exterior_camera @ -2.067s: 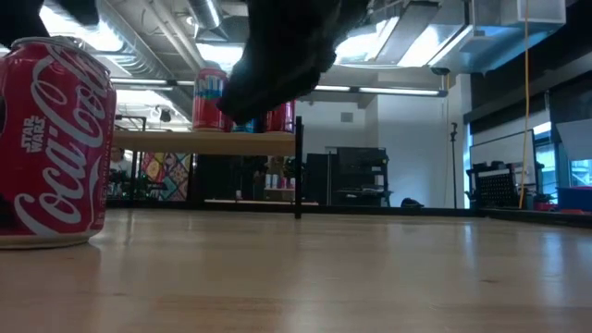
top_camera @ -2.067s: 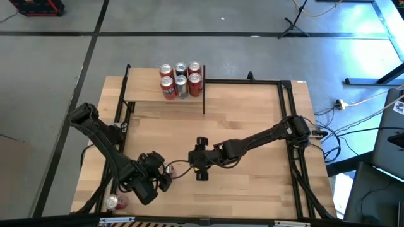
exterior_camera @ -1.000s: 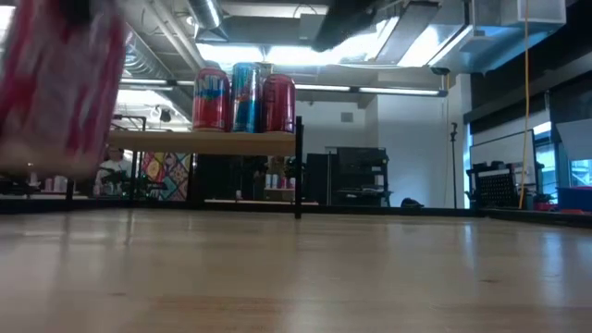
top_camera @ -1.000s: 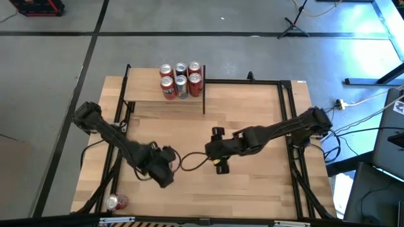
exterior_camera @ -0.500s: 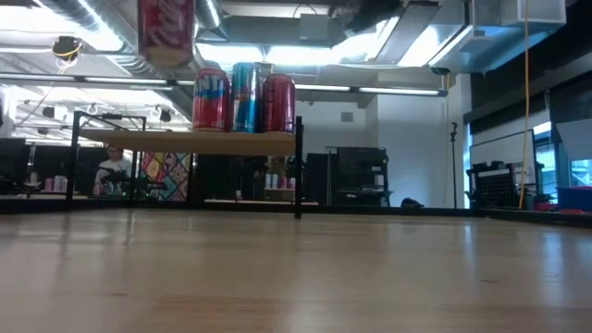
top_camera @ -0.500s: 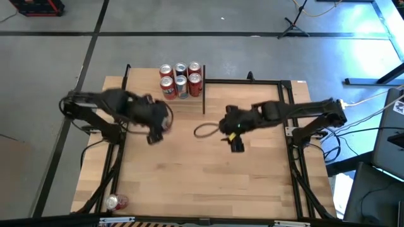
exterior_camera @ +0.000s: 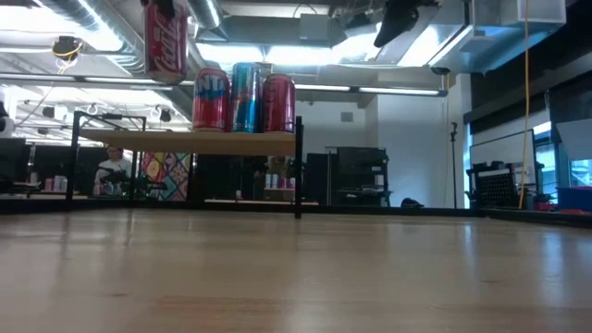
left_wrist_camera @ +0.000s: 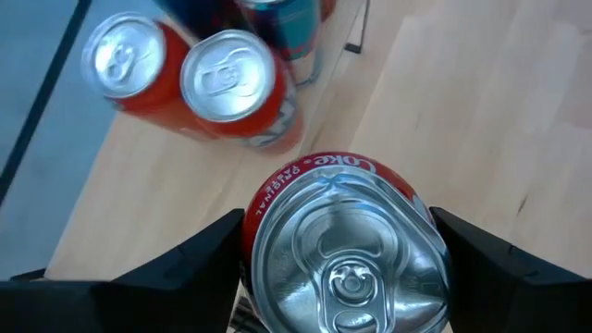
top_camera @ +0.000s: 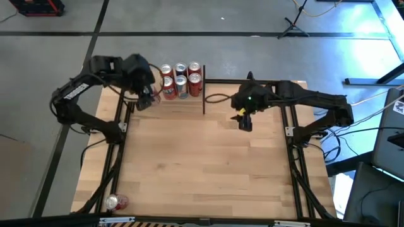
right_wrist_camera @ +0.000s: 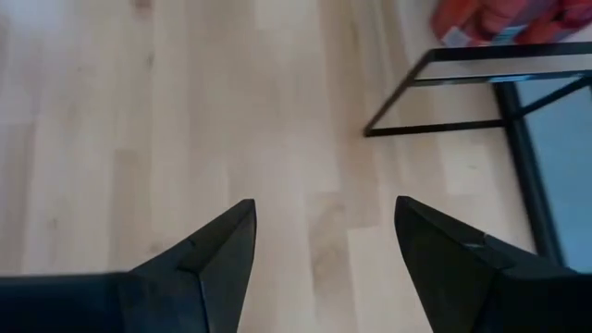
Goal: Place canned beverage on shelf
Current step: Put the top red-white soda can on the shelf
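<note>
Six cans (top_camera: 180, 79) are standing clustered on the shelf (top_camera: 142, 96) at the table's far side, and your left gripper (top_camera: 148, 96) is hanging just beside them on their left, above the shelf board. Its fingers (left_wrist_camera: 199, 259) are clamping a red Coke can (left_wrist_camera: 344, 245) upright on both sides; in the low view that can (exterior_camera: 164, 41) is hanging above the shelf board, clear of the wood. Your right gripper (top_camera: 244, 121) is waiting over the table (top_camera: 202, 170) near the shelf's right post, its fingers (right_wrist_camera: 222, 245) spread wide apart and holding nothing. One more can (top_camera: 113, 202) is standing at the table's near left corner.
</note>
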Motion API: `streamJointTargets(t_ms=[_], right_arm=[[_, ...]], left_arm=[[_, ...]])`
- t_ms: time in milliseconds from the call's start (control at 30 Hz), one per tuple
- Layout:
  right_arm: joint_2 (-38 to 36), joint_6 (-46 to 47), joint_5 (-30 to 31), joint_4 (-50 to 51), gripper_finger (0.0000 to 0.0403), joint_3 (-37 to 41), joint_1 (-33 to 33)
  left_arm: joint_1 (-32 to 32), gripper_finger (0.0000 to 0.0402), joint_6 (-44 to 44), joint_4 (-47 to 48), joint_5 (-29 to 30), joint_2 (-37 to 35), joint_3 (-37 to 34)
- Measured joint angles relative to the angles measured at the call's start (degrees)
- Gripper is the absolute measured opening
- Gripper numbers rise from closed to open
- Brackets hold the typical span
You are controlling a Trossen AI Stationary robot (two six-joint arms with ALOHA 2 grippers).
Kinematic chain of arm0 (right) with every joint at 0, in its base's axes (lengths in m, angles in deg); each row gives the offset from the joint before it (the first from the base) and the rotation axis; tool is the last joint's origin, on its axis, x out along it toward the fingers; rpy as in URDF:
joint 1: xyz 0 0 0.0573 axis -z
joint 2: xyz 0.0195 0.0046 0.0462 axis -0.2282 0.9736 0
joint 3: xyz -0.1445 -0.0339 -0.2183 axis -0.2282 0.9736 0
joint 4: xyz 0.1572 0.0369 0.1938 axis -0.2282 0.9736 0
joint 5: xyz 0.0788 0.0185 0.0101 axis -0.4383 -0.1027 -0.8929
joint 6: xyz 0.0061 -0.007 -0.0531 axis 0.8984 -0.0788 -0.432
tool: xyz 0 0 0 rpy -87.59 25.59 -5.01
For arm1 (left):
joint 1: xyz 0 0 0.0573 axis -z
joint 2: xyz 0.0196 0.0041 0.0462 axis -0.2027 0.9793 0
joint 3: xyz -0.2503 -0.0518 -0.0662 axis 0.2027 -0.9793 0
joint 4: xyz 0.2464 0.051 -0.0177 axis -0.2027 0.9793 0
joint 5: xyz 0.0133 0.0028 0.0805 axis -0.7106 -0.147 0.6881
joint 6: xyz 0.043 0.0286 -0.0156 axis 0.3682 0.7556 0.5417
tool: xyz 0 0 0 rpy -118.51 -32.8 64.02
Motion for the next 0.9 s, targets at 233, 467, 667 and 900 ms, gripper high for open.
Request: streamJointTargets(t_ms=[233,467,667,900], right_arm=[[0.0,-6.6,-3.8,-0.5,0.0248,0.0,5.1],[0.0,-11.4,-10.2,-0.5,0.0248,0.0,9.8],[0.0,-12.6,-13.3,-0.4,0.0248,0.0,12.2],[0.0,-13.5,-14.6,-0.7,0.0248,0.0,12.2]], left_arm=[[-13.2,0.0269,7.4,-0.4,-3.7,1.6,0.0],[-24.5,0.0273,12.3,-2.5,-8.3,5.5,0.0],[-29.3,0.0273,16.0,-3.3,-12.6,9.9,0.0],[-31.7,0.0273,21.8,-4.0,-15.9,12.2,0.0]])
